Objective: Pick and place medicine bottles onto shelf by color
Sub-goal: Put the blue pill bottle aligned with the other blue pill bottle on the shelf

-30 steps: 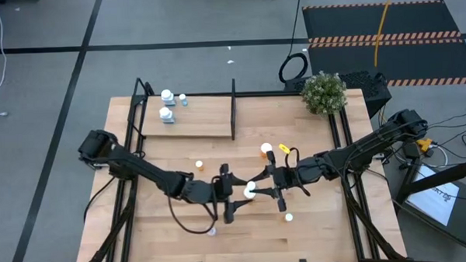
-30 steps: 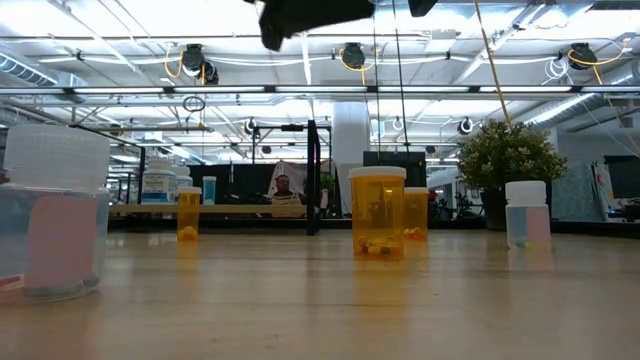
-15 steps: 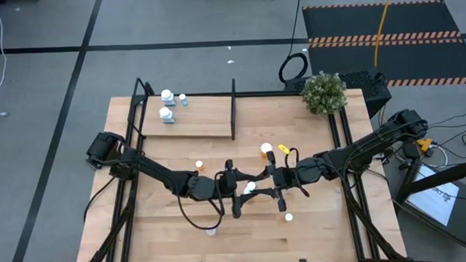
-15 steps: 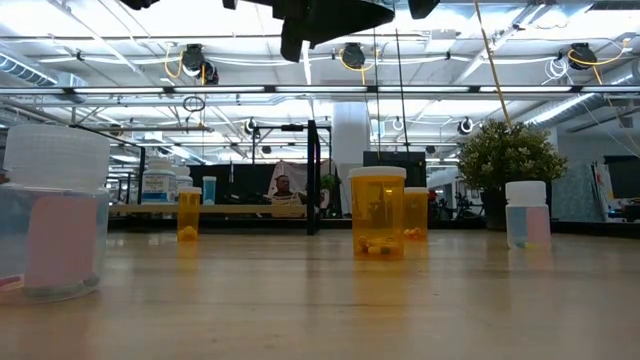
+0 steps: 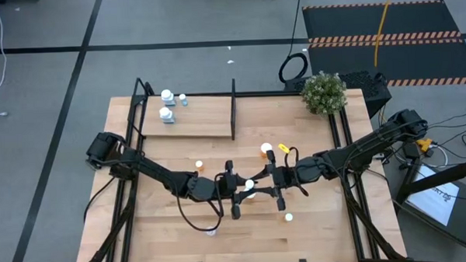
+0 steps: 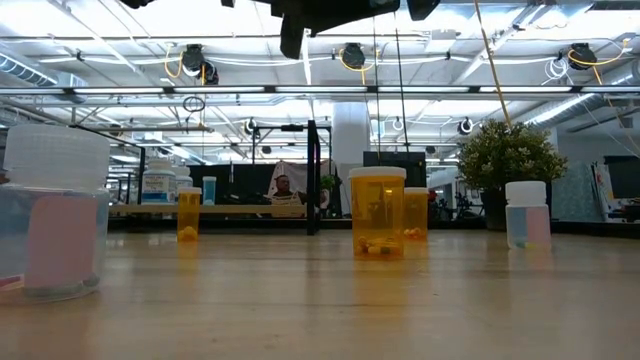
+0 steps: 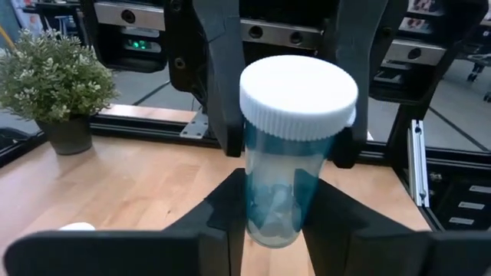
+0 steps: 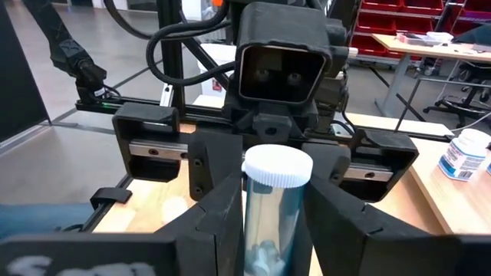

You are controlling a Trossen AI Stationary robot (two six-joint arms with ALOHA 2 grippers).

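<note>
Handoff in progress above the middle of the table (image 5: 314, 221), a bit toward its front edge. The pale blue bottle (image 7: 295, 153) with white cap stands upright, long axis vertical, held in the air between both arms.

Right gripper (image 5: 263, 188) comes in from the right edge side; its fingers (image 8: 221, 215) are pressed on both sides of the bottle body below the cap. Left gripper (image 5: 237, 195) faces it from the left edge side, its fingers (image 7: 227, 207) narrowed onto the lower body of the same bottle and look to be touching it. So both sets of jaws are on one bottle, nose to nose, with the bottle between them.

Key relation: the shelf (image 5: 209, 120) sits at the table's back-left corner, on the left arm's side and well apart from the right arm. Three bottles already stand at the shelf's left end. Judgement: left arm is the nearer carrier; right must let go first, otherwise the two arms pull against each other.

Other bottles stand loose on the table, including an orange bottle (image 6: 377, 212) near the middle.
</note>
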